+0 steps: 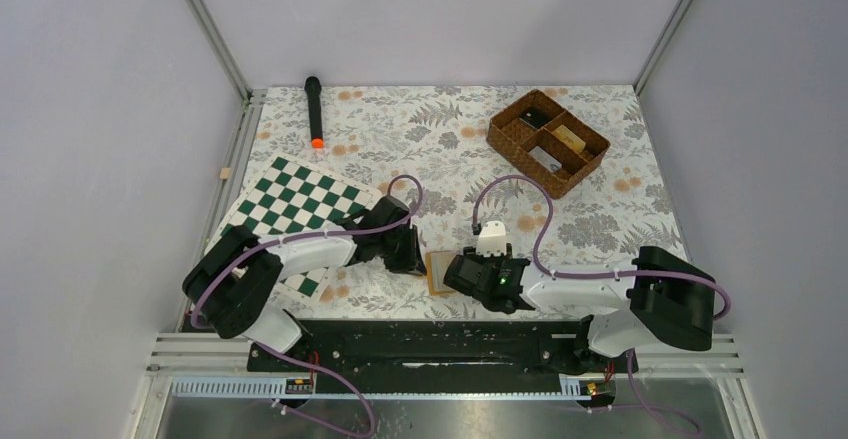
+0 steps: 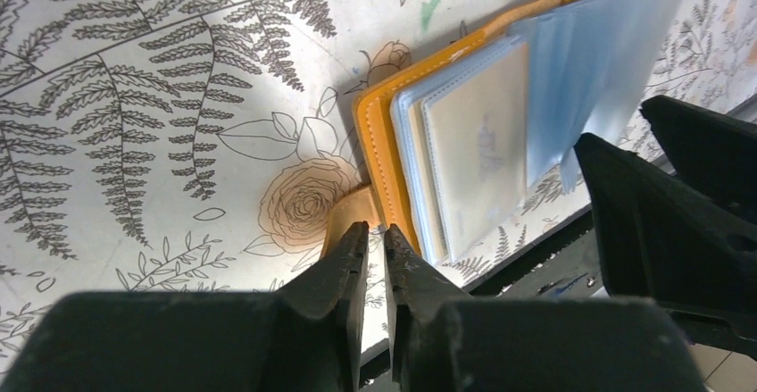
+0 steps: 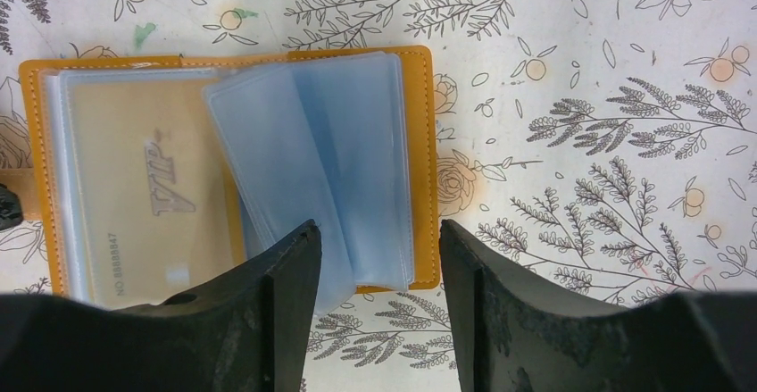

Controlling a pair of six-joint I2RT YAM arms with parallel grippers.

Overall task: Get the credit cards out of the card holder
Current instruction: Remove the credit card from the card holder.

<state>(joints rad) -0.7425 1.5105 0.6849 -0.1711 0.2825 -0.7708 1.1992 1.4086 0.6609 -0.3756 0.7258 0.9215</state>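
The card holder (image 3: 426,160) lies open flat on the floral cloth (image 3: 580,53), betw. my two grippers. It has an orange-tan leather-look cover w/ a stitched border. Inside is a stack of bluish see-thru plastic sleeves (image 3: 357,142), glossy and limp, fanned over the holder's right half. The sleeve on its left half holds a beige VIP card (image 3: 147,196), a flat rect. w/ silvery lettering and a number line. Can't tell if any blue sleeve holds a card.

My left gripper (image 2: 375,236) is all but closed, only a thin slit, w/ its tips at the holder's clasp tab (image 2: 353,209). Can't tell if it's pinching or just pressing. My right gripper (image 3: 375,245) is about half open w/ nothing held. One finger is over a loose sleeve's end, the other just past the holder's right edge.

Far right of the holder is a brown wicker basket (image 1: 520,164), rect. and divided. It has a black item (image 1: 535,117) in one compartment and a tan item (image 1: 570,139) in another. Left of the holder is a green-white chessboard (image 1: 295,209), and beyond that a black stick w/ orange tip (image 1: 314,109).
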